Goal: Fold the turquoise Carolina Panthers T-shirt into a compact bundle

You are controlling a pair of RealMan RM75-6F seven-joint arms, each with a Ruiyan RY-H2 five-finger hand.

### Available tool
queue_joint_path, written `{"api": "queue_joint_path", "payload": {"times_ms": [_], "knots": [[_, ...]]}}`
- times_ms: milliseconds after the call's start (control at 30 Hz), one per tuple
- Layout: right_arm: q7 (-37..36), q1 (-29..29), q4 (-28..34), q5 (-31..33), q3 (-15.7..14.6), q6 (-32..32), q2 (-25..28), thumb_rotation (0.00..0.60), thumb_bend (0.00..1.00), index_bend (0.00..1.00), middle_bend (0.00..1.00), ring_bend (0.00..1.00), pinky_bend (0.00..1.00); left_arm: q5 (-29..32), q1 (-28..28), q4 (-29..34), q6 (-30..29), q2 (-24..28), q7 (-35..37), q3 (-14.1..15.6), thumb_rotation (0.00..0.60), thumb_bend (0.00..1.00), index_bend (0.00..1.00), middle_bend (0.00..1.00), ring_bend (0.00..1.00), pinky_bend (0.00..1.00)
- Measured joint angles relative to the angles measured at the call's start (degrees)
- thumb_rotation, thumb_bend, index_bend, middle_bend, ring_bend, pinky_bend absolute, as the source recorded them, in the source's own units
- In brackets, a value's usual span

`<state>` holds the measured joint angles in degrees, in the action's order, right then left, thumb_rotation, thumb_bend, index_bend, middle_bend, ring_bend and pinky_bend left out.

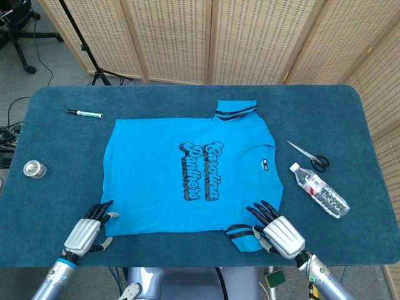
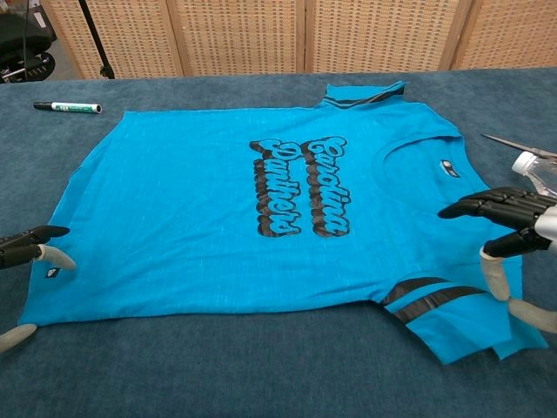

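with fingers spread and holding nothing, the left hand point(image 1: 86, 230) sits at the hem corner and the right hand point(image 1: 275, 229) over the near sleeve of the shirt point(image 1: 187, 172), lying flat mid-table, likely poised to lift that edge.

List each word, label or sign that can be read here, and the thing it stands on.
"Carolina Panthers": black script across the turquoise T-shirt.
Small neck tag and hem tag: too small to read.
Clear plastic water bottle label: blurred.
Green-and-white marker pen print: unreadable.
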<state>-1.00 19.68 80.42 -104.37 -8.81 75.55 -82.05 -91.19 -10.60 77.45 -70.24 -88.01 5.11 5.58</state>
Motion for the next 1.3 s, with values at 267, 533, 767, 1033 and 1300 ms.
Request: {"api": "queue_joint_path", "payload": {"times_ms": [267,533,767,1033,1300], "knots": [[-0.2,0.0,0.1,0.1,0.1,0.1,0.2,0.6,0.44,0.65,0.11,0.0,0.0,0.8,-0.3,-0.6,0.4,-1.0,-0.4,-0.2,0.6,0.37,0.32,0.0,0.0,0.0],[-0.2,0.0,0.2,0.1,0.1,0.0,0.2,0.6,0.44,0.65,0.11,0.0,0.0,1.3,-0.4,-1.3,0.5,-1.7,-0.8,-0.2,0.6,0.41,0.36,0.0,0.0,0.0],[-0.3,0.0,0.2,0.2,0.1,0.0,0.2,0.6,0.44,0.65,0.11,0.0,0.0,1.5,-0.2,-3.0,-0.3,-3.0,-0.7,-0.3,0.6,0.48,0.45,0.0,0.0,0.0],[-0.5,0.0,0.2,0.2,0.1,-0.1,0.2,0.6,0.44,0.66,0.11,0.0,0.0,1.6,-0.1,-3.6,-0.8,-3.6,0.1,-0.4,0.6,0.49,0.67,0.0,0.0,0.0],[-0.7,0.0,0.1,0.1,0.0,0.0,0.3,0.6,0.44,0.66,0.11,0.0,0.0,1.5,0.0,-4.0,-1.8,-3.8,1.1,-0.5,0.6,0.51,0.82,0.0,0.0,0.0]]}}
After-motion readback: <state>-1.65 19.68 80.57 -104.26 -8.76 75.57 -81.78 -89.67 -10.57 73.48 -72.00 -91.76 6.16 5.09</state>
